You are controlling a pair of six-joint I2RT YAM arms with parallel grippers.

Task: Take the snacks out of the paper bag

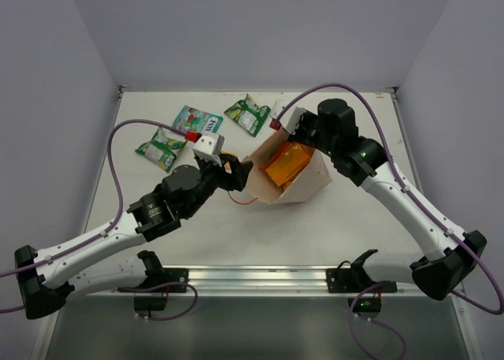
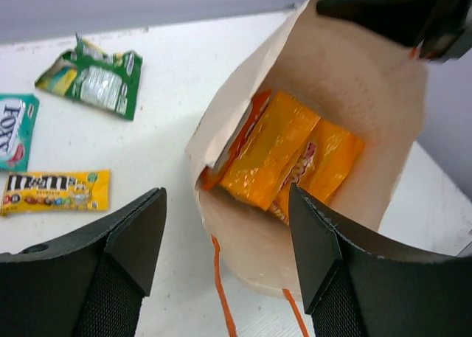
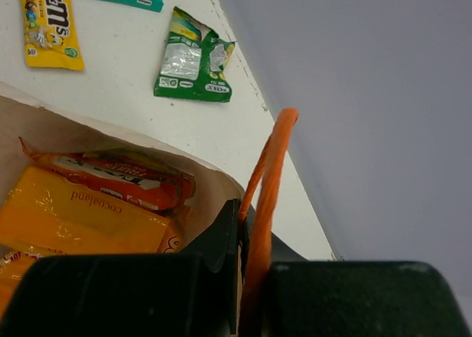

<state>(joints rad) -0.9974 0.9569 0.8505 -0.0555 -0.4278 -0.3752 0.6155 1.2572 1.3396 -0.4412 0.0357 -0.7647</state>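
The beige paper bag (image 1: pixel 311 183) leans in the middle of the table, its mouth open toward the left arm. Orange snacks (image 1: pixel 285 165) lie inside, seen in the left wrist view as orange packets (image 2: pixel 273 149) and an orange-yellow pouch (image 2: pixel 328 156). My left gripper (image 1: pixel 236 171) is open at the bag's near rim (image 2: pixel 243 248), which sits between the fingers (image 2: pixel 136 237). My right gripper (image 3: pixel 258 226) is shut on the bag's far rim and its orange string handle (image 3: pixel 269 167). Outside the bag lie a teal pouch (image 1: pixel 197 122), two green-white pouches (image 1: pixel 161 150) (image 1: pixel 248 114) and a yellow bar (image 2: pixel 55 191).
Grey walls enclose the white table (image 1: pixel 354 226) on three sides. The loose packets lie at the back left. A second orange string handle (image 2: pixel 221 293) hangs from the bag's near rim by the left gripper. The rail with both arm bases runs along the near edge.
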